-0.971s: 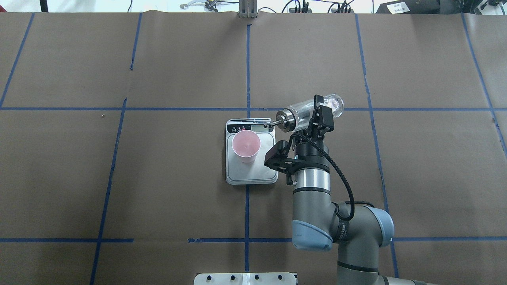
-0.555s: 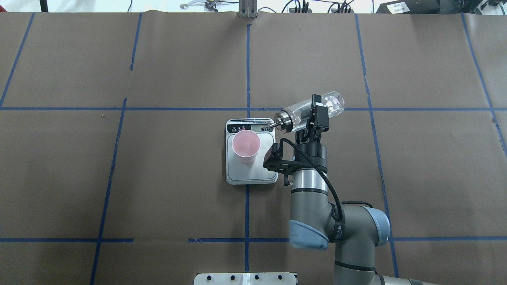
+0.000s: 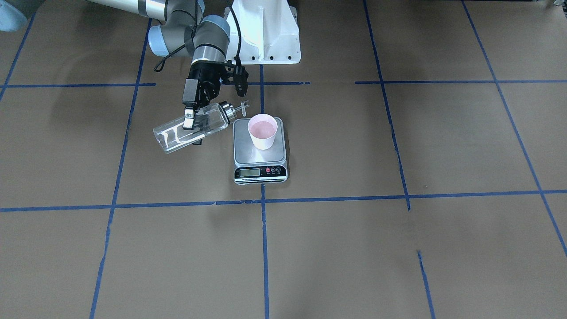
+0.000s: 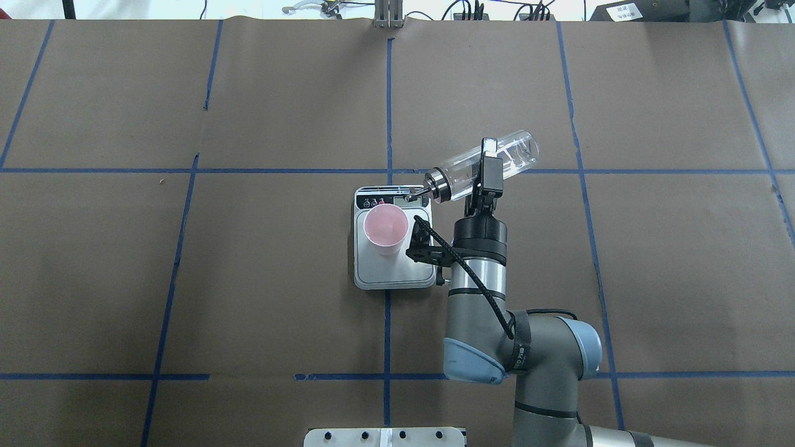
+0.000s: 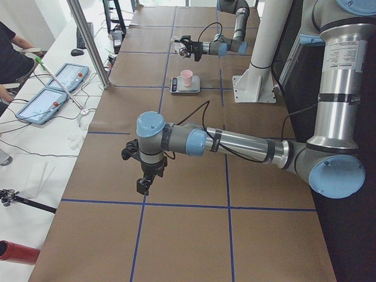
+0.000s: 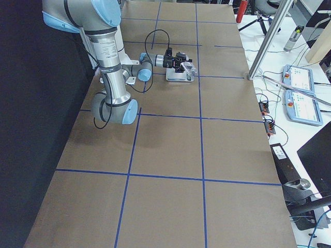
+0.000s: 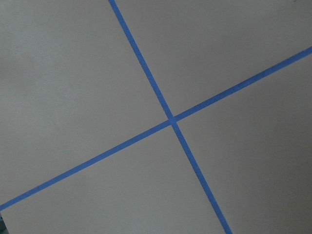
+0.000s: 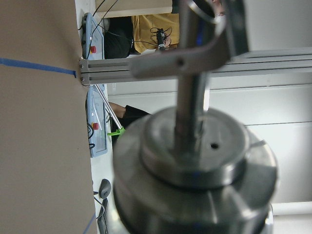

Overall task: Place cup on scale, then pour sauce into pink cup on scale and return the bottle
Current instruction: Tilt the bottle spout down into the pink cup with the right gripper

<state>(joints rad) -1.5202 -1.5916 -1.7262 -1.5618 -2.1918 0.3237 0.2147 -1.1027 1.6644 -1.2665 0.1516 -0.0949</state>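
Swung the bottle [image 4: 456, 175] left. Brought its spout farther over the scale [image 4: 397, 273], nearer the cup [image 4: 386, 226]. Rolled the right gripper [image 4: 488, 165] edge-on.

My overhead camera looks down from behind the right gripper [image 4: 486, 166]; the front one faces it from across — both share the scale [image 4: 388, 273] beside it. Its wrist camera sits tight against the bottle [image 8: 195, 165]; side cameras watch from afar.

The cup [image 4: 386, 228] is standing on the scale [image 4: 397, 277]. The tilted bottle [image 4: 458, 176] and the right arm [image 4: 478, 279] are blocking the scale's right side. The brown table [image 4: 248, 248] is lying open on its left side.
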